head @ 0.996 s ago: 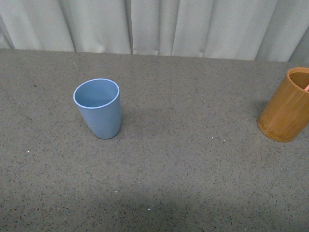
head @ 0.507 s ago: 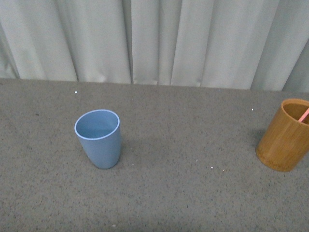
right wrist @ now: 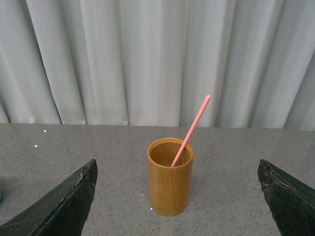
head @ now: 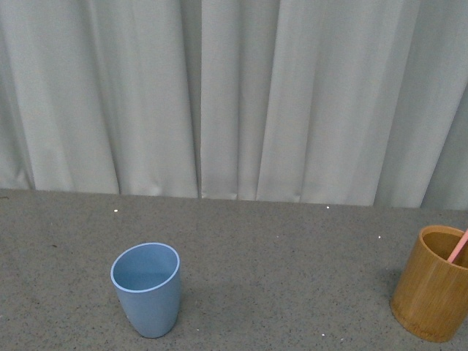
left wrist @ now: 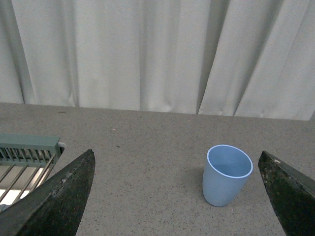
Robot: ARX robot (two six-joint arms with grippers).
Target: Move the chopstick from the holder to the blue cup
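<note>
The blue cup [head: 147,289] stands upright and empty on the grey table at the left; it also shows in the left wrist view [left wrist: 226,174]. The bamboo holder [head: 433,283] stands at the right edge, and in the right wrist view [right wrist: 170,176] it is straight ahead. One pink chopstick [right wrist: 191,130] leans in it; its tip shows in the right wrist view. My left gripper [left wrist: 179,196] is open and empty, back from the cup. My right gripper [right wrist: 179,196] is open and empty, back from the holder. Neither arm shows in the front view.
A grey-green dish rack [left wrist: 27,160] with metal wires sits at the edge of the left wrist view, well apart from the cup. White curtains [head: 234,95] hang behind the table's far edge. Bare speckled tabletop [head: 292,292] lies between cup and holder.
The front view has tilted upward: the cup and holder sit lower in the picture and much more curtain shows. The cup and holder themselves have not moved on the table.
</note>
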